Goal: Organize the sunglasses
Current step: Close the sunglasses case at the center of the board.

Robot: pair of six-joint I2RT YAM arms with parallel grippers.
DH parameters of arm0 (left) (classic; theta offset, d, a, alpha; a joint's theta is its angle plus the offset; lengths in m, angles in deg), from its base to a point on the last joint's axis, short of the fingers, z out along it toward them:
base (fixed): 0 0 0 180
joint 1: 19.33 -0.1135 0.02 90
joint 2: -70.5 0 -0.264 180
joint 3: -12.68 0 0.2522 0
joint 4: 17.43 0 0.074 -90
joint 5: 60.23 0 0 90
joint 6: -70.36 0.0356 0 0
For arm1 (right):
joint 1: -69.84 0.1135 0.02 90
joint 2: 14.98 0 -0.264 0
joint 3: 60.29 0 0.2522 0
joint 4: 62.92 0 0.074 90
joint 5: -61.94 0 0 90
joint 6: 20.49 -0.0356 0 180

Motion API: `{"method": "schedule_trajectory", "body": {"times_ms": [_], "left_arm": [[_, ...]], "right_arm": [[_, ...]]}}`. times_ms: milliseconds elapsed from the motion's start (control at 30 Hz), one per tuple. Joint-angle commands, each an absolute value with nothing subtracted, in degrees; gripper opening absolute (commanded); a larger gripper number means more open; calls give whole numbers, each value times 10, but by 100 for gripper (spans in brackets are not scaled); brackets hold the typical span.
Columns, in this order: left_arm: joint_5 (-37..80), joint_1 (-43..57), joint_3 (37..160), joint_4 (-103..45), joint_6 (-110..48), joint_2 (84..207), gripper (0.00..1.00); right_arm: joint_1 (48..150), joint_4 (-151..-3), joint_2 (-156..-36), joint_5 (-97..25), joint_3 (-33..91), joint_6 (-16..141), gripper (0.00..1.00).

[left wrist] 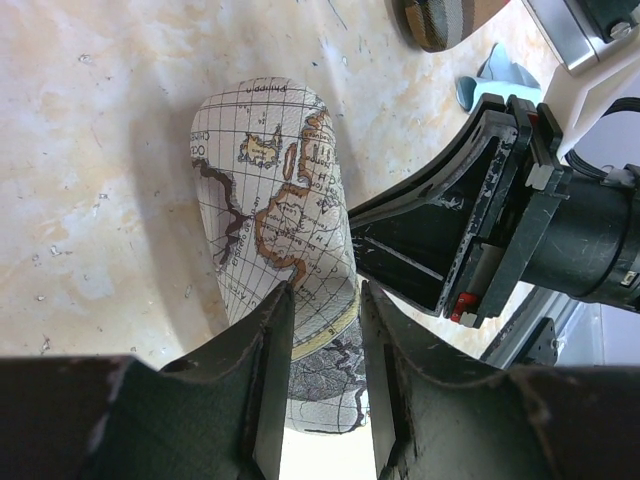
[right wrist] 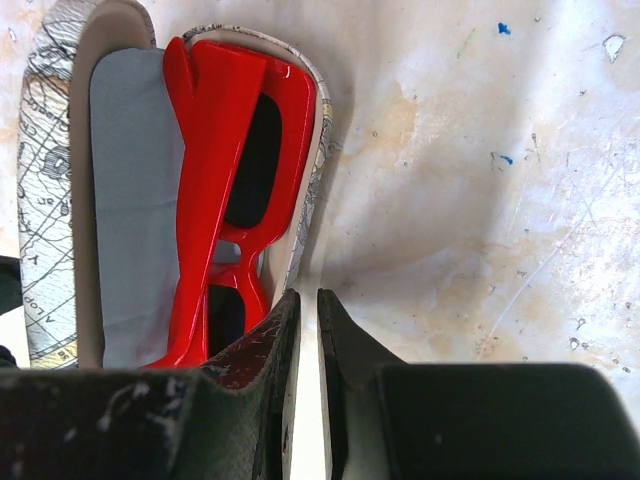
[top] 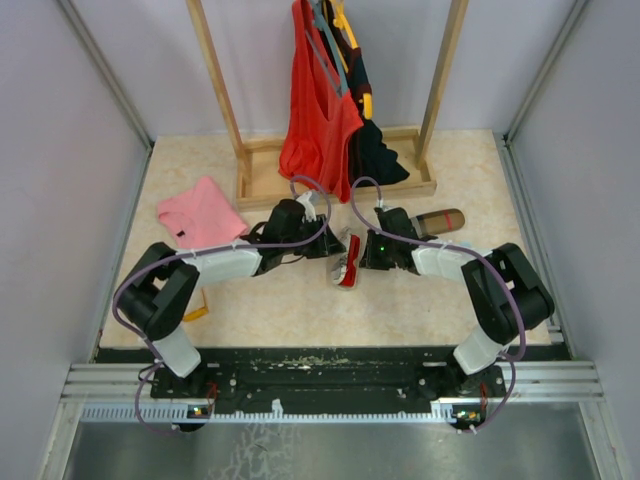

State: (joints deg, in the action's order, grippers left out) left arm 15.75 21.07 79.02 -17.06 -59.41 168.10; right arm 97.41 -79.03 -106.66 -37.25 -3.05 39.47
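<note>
- Pink cloth (top: pixel 200 212) lies crumpled at the far left of the mottled, stone-look table (top: pixel 300 315), with open surface in front of it.
- Left gripper (left wrist: pixel 322 310): dark fingers straddling the rounded, map-printed case (left wrist: pixel 270 200).
- Sunglasses (right wrist: pixel 220 130): glossy red, folded, lying inside the open case on grey lining.
- Right gripper (right wrist: pixel 305 310): fingers almost together, pinching the case rim, with bare table beside it.

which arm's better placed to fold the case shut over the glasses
Left, probably: left pincer straddles the map-print case from outside, ready to push it shut; right pincer pinches the rim beside the sunglasses.
</note>
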Motion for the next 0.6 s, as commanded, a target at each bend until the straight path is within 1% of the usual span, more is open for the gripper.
{"method": "schedule_trajectory", "body": {"times_ms": [0,567], "left_arm": [[156,225,795,-194,-584,1703,39],[170,246,808,-210,-576,1731,38]], "right_arm": [[973,-748,-1071,-393,-30,395,13],[974,-746,-1070,-393,-31,393,13]]}}
